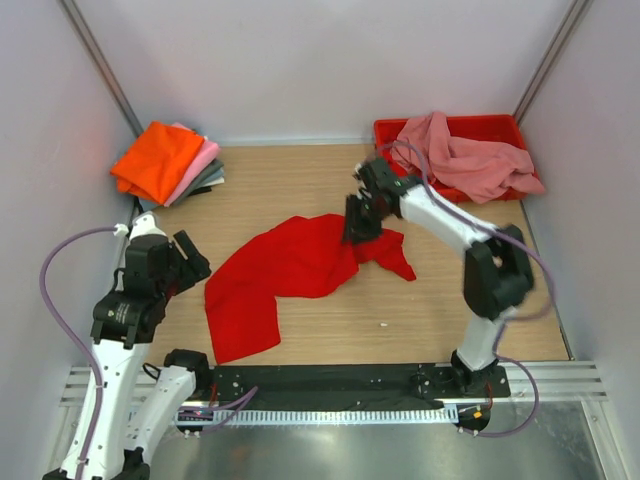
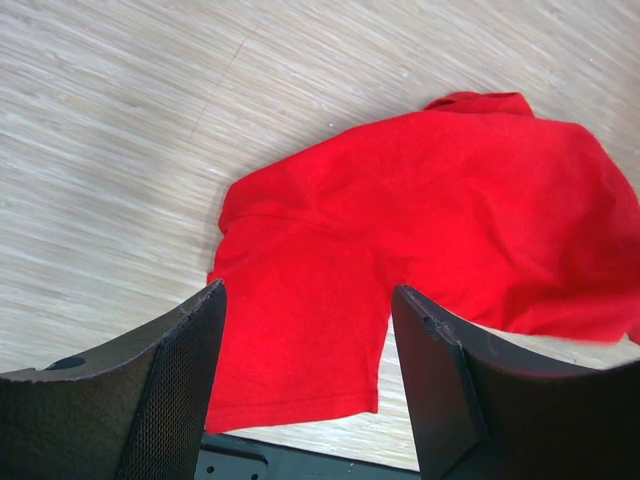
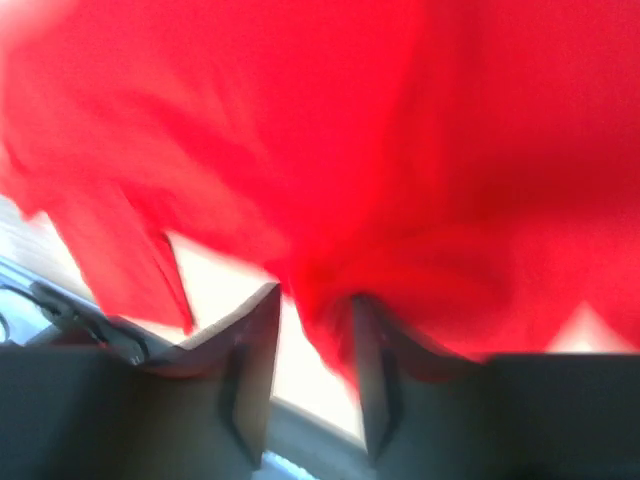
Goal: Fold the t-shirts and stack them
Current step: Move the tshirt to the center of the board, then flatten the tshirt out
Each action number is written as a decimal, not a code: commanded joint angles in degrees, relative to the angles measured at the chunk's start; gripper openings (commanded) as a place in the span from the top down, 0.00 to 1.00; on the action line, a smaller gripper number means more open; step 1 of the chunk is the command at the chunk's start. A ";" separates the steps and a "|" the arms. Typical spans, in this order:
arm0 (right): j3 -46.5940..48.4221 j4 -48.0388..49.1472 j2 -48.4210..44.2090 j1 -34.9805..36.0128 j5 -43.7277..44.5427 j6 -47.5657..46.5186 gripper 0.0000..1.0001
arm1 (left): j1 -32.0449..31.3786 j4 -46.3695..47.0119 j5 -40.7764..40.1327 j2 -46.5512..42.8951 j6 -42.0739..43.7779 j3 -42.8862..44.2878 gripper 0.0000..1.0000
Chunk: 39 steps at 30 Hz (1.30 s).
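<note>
A bright red t-shirt point(image 1: 290, 270) lies crumpled and spread across the middle of the wooden table. My right gripper point(image 1: 360, 225) is over its right part. In the blurred right wrist view the jaws point(image 3: 315, 295) stand narrow, with a fold of the red t-shirt point(image 3: 400, 150) loose by the tips as they open. My left gripper point(image 1: 188, 265) hovers open left of the shirt, holding nothing. In the left wrist view its fingers point(image 2: 308, 290) frame the shirt's point(image 2: 420, 220) near hem. A dusty pink t-shirt point(image 1: 470, 160) is heaped in the red tray point(image 1: 500, 122).
Folded t-shirts, orange on top with pink and grey beneath, are stacked at the back left point(image 1: 165, 160). White walls close in the table on three sides. A black rail point(image 1: 330, 380) runs along the near edge.
</note>
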 commanded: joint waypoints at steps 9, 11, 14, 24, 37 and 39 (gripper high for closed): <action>56.22 -18.87 35.99 -7.03 9.37 -5.04 0.22 | 0.51 1.80 -0.69 -1.45 0.07 0.09 0.31; 43.90 -9.77 25.64 -5.97 12.10 -5.12 0.22 | 0.51 1.89 -0.69 -1.45 0.07 0.08 0.31; 24.01 -2.53 12.10 -5.44 17.82 -4.25 0.23 | 0.51 2.07 -0.25 -1.46 0.25 0.08 0.32; -14.33 14.79 -13.41 -3.77 11.00 0.15 0.32 | 0.51 2.24 -0.07 -1.37 0.42 -0.09 0.31; -21.91 29.65 -2.79 -2.27 4.38 -1.87 0.32 | 0.51 2.15 0.02 -0.75 0.42 0.00 0.31; -21.91 30.63 -1.65 -2.27 4.03 -1.87 0.33 | 0.60 2.15 0.02 -0.40 0.42 0.08 0.31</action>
